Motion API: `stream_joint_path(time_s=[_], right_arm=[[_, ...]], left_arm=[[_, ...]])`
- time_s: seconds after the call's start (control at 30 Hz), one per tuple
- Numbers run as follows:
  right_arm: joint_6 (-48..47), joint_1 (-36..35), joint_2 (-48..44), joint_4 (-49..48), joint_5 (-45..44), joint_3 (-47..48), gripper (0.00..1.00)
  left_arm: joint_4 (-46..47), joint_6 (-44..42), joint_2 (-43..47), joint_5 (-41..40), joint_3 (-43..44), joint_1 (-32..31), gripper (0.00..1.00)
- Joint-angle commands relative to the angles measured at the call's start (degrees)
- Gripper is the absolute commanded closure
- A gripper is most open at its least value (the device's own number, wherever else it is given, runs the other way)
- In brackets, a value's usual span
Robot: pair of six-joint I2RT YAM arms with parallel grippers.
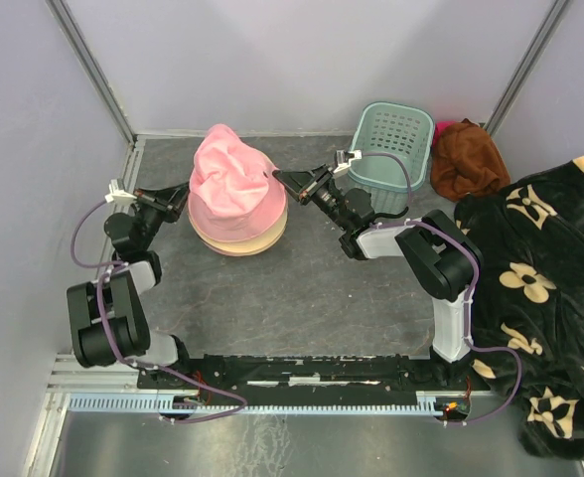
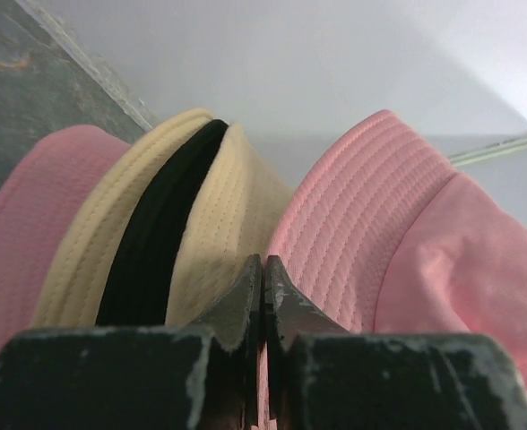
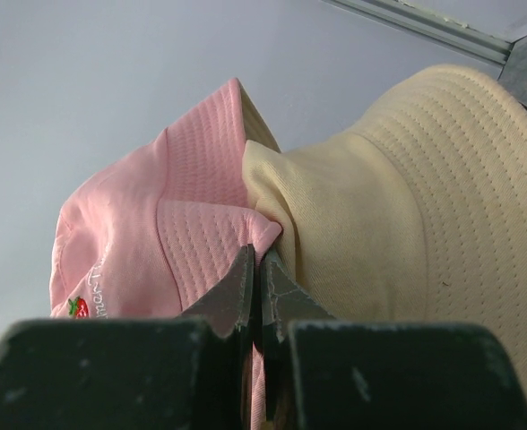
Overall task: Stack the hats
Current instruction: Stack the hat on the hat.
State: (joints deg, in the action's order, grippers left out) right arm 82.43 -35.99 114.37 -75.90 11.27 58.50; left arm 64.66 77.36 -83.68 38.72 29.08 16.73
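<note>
Grey bench (image 1: 302, 298), plain walls. Hats (image 1: 237, 204) stacked a little left of centre, pink hat (image 1: 230, 177) on top, beige hat (image 1: 268, 237) under. Left jaws together on pink brim at stack's left edge. Right jaws together, pinching pink brim at right edge. Risk: thin pinch slips off, or uneven pull skews top hat, tips stack.
</note>
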Motion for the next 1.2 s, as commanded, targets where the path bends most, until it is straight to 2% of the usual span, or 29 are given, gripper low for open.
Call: stream_joint_path(time_s=[0.0, 0.17, 0.3, 0.7, 1.17], right_arm=[[-2.36, -0.21, -0.02, 1.84, -1.3, -0.77, 0.97], [-4.66, 0.03, -1.84, 5.23, -2.35, -1.21, 0.95], [-6.37, 0.14, -3.11, 8.22, -3.89, -1.82, 0.94], [-8.12, 0.83, -3.36, 11.45, -6.67, -1.99, 0.88], [-9.29, 1.81, -5.06, 12.94, -8.16, -5.83, 0.81]], left_arm=[[-8.79, -4.58, 7.37, -5.54, -2.01, 2.03, 0.97], [-23.28, -11.95, 13.41, -11.17, -0.05, 2.34, 0.97], [-27.29, -13.94, 13.76, -12.0, 1.12, 2.41, 0.97], [-30.03, -15.94, 12.53, -13.94, 1.4, 2.39, 0.97], [-32.05, -15.85, 16.24, -16.49, 2.24, 2.27, 0.97]])
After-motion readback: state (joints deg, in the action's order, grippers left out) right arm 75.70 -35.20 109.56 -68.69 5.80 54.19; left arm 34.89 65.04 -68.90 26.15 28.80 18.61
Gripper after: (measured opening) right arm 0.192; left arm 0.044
